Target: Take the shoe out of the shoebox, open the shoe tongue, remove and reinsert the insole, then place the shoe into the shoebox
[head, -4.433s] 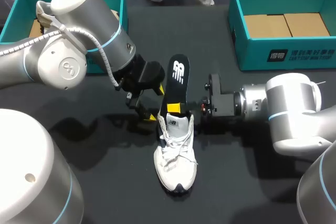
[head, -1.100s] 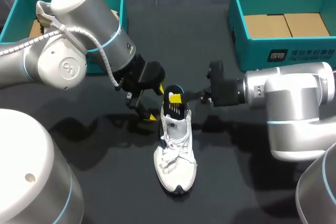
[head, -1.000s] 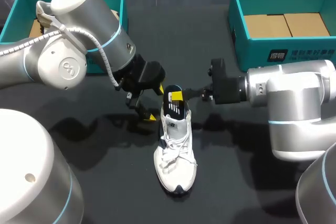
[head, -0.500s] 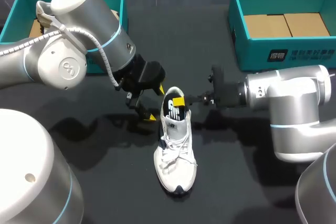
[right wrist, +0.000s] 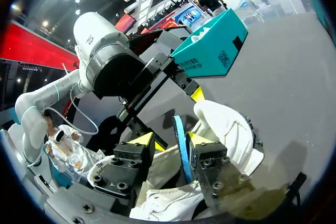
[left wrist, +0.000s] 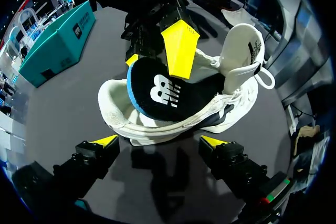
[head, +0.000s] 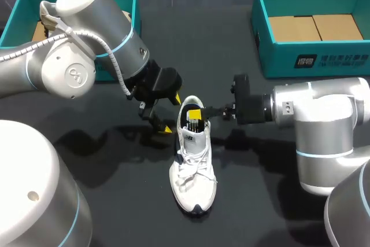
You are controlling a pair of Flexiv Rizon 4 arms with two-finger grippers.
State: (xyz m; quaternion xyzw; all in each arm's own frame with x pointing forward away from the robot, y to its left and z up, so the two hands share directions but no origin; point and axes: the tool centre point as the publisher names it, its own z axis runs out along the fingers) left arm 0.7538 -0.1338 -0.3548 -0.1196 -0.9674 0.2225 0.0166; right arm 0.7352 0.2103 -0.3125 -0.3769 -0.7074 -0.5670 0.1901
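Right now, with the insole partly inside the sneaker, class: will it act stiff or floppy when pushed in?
Probably bendy: the insole looks thin edge-on between the fingers of the right gripper and seems to curve into the sneaker. Likely light, being a slim sheet. It may buckle if pushed from its heel end alone.

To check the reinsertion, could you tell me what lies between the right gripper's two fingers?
The insole lies there, edge-on and not pinched by the right gripper, with its lower end inside the shoe. The right wrist view shows this best.
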